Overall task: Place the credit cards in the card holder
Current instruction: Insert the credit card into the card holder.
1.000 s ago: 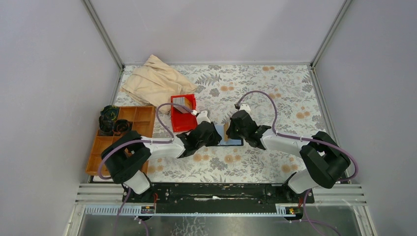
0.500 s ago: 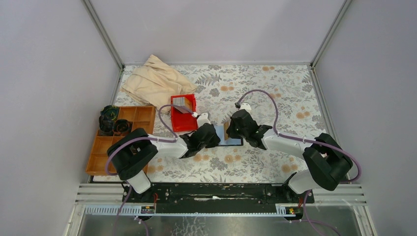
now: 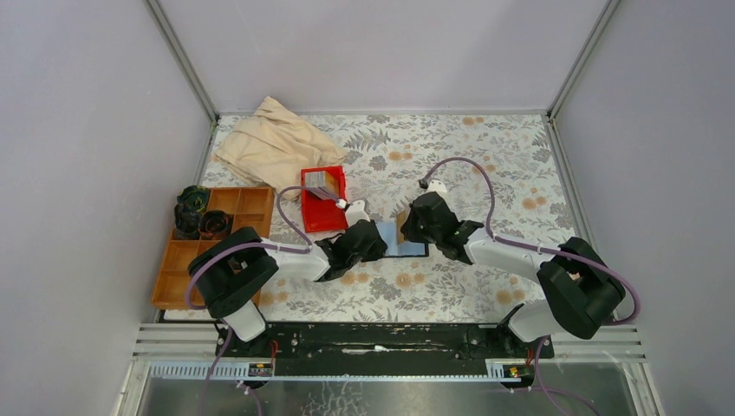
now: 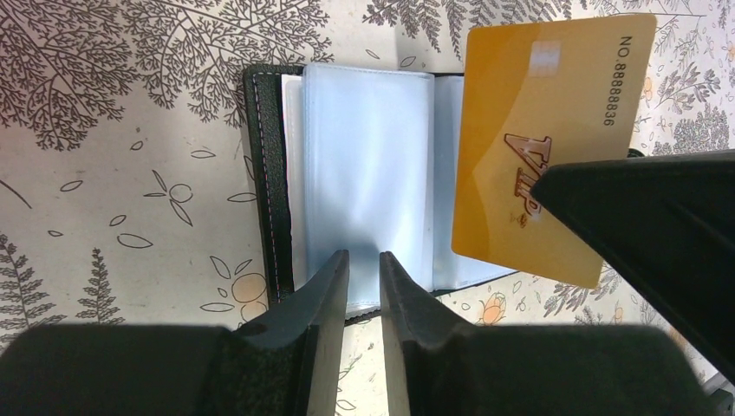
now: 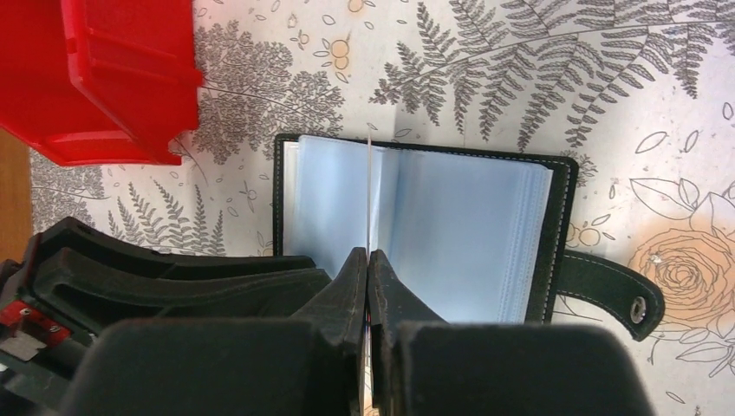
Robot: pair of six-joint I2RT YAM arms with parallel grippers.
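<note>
right gripper (image 5: 368, 260) clamped on tan credit card (image 4: 537, 130), edge-on over open card holder (image 5: 555, 217) lying between the arms | left gripper (image 4: 364, 269) narrowly parted, tips at holder's near edge, gripping nothing seen | advice: align card with clear sleeve (image 4: 364, 156) mouth, pin holder, slide slowly

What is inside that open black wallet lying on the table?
Clear, bluish plastic sleeves fill the card holder; those showing look empty. The right gripper holds a gold card over them, hiding some sleeves beneath it.
</note>
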